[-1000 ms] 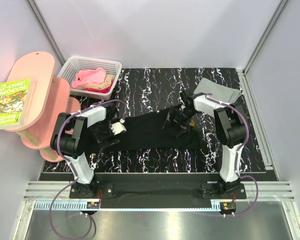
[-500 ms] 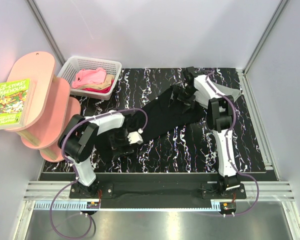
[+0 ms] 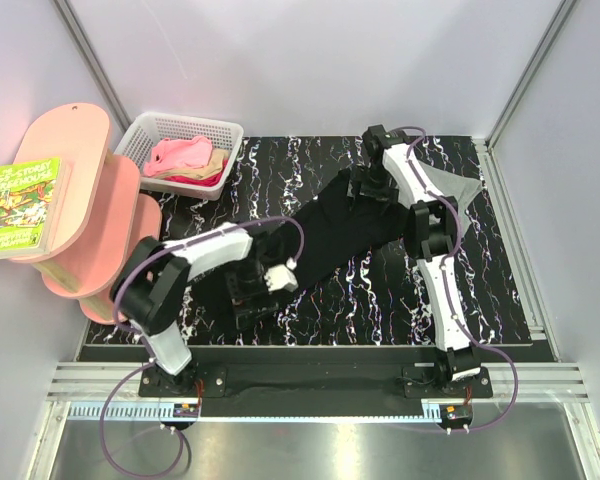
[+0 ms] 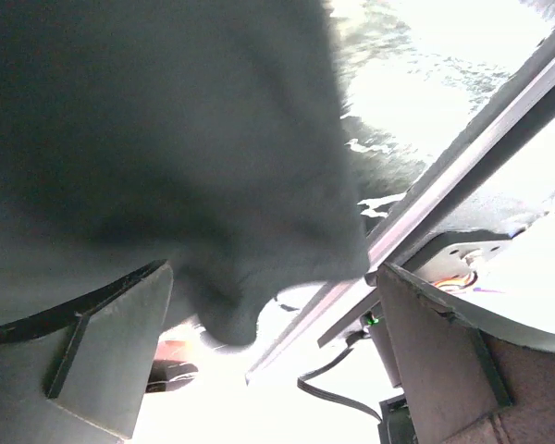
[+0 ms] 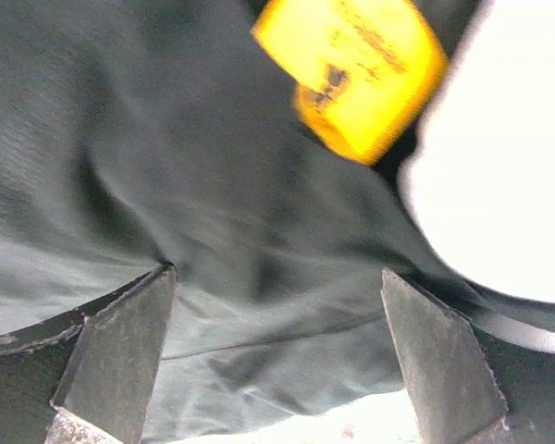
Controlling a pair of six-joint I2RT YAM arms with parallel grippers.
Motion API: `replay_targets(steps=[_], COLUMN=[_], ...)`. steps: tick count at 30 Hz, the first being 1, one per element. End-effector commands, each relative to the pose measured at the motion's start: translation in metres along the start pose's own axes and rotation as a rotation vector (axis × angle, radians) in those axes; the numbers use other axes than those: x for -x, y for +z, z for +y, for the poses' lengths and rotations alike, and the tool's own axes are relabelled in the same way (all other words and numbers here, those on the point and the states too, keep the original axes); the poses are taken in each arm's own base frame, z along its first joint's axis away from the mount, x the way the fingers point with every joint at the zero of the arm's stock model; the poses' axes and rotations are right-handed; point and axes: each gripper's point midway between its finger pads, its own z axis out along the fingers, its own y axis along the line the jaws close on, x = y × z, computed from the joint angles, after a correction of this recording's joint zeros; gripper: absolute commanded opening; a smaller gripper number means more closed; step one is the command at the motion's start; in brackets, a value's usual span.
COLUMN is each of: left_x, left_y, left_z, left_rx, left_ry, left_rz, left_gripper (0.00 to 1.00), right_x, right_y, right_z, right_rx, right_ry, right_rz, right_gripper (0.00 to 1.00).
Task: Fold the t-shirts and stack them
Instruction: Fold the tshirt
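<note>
The black t-shirt [image 3: 330, 225] lies bunched in a diagonal band from the near left to the back right of the table. My left gripper [image 3: 248, 298] is at its near-left end. In the left wrist view [image 4: 276, 270] the jaws stand wide apart with the dark cloth [image 4: 166, 139] draped above them. My right gripper [image 3: 365, 185] is at its far end. In the right wrist view [image 5: 277, 270] the jaws also stand wide apart over the cloth [image 5: 166, 139]. The light grey t-shirt [image 3: 458, 183] lies at the back right. No daisy print shows.
A white basket [image 3: 180, 120] at the back left holds a pink shirt [image 3: 180, 152], a tan shirt [image 3: 215, 160] and a red shirt [image 3: 195, 180]. A pink shelf unit [image 3: 90, 200] with a green book [image 3: 22, 205] stands at the left edge.
The black shirt has swung from lying across the table to a diagonal. My left gripper moved right and nearer. My right gripper moved to the back of the table.
</note>
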Motion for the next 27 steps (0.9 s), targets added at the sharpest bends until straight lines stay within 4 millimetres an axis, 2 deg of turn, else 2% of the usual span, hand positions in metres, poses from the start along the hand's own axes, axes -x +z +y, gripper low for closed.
replay_targets(steps=[1, 2, 3, 5, 7, 8, 10, 11, 12, 14, 15, 16, 18, 19, 21, 25, 27], left_x=[0.030, 0.035, 0.020, 0.014, 0.001, -0.003, -0.004, -0.004, -0.006, -0.006, -0.006, -0.006, -0.007, -0.008, -0.011, -0.020, -0.029], left_y=[-0.105, -0.142, -0.161, -0.193, -0.201, -0.192, -0.181, -0.165, -0.157, -0.139, -0.137, -0.137, -0.147, -0.152, -0.166, -0.190, -0.209], left_z=[0.035, 0.045, 0.053, 0.052, 0.055, 0.055, 0.063, 0.066, 0.071, 0.077, 0.078, 0.079, 0.083, 0.084, 0.090, 0.105, 0.115], left_rx=[0.152, 0.201, 0.208, 0.231, 0.272, 0.262, 0.271, 0.256, 0.258, 0.238, 0.217, 0.207, 0.208, 0.217, 0.244, 0.291, 0.319], left_ry=[-0.106, -0.125, -0.188, -0.202, -0.236, -0.248, -0.276, -0.293, -0.313, -0.336, -0.344, -0.351, -0.368, -0.373, -0.395, -0.458, -0.513], left_rz=[-0.402, -0.502, -0.550, -0.654, -0.676, -0.661, -0.659, -0.635, -0.618, -0.594, -0.602, -0.611, -0.652, -0.667, -0.705, -0.775, -0.849], left_gripper=[0.99, 0.99, 0.99, 0.99, 0.99, 0.99, 0.99, 0.99, 0.99, 0.99, 0.99, 0.99, 0.99, 0.99, 0.99, 0.99, 0.99], right_x=[0.028, 0.030, 0.030, 0.025, 0.019, 0.014, -0.004, -0.012, -0.029, -0.052, -0.071, -0.085, -0.102, -0.119, -0.131, -0.154, -0.155], right_y=[-0.070, -0.087, -0.094, -0.114, -0.122, -0.131, -0.133, -0.137, -0.134, -0.125, -0.122, -0.111, -0.107, -0.098, -0.090, -0.063, -0.049], right_z=[-0.003, 0.001, 0.002, 0.009, 0.013, 0.018, 0.039, 0.050, 0.071, 0.088, 0.107, 0.111, 0.132, 0.139, 0.151, 0.158, 0.154], right_rx=[-0.044, -0.032, -0.034, -0.026, -0.027, -0.017, 0.018, 0.051, 0.106, 0.162, 0.221, 0.225, 0.287, 0.288, 0.334, 0.360, 0.341], right_ry=[-0.036, -0.037, -0.039, -0.053, -0.070, -0.084, -0.134, -0.155, -0.196, -0.224, -0.258, -0.259, -0.293, -0.312, -0.324, -0.317, -0.311], right_rz=[-0.226, -0.256, -0.269, -0.295, -0.297, -0.305, -0.279, -0.272, -0.229, -0.159, -0.110, -0.065, -0.037, -0.001, 0.036, 0.122, 0.138], right_gripper=[1.00, 1.00, 1.00, 1.00, 1.00, 1.00, 1.00, 1.00, 1.00, 1.00, 1.00, 1.00, 1.00, 1.00, 1.00, 1.00, 1.00])
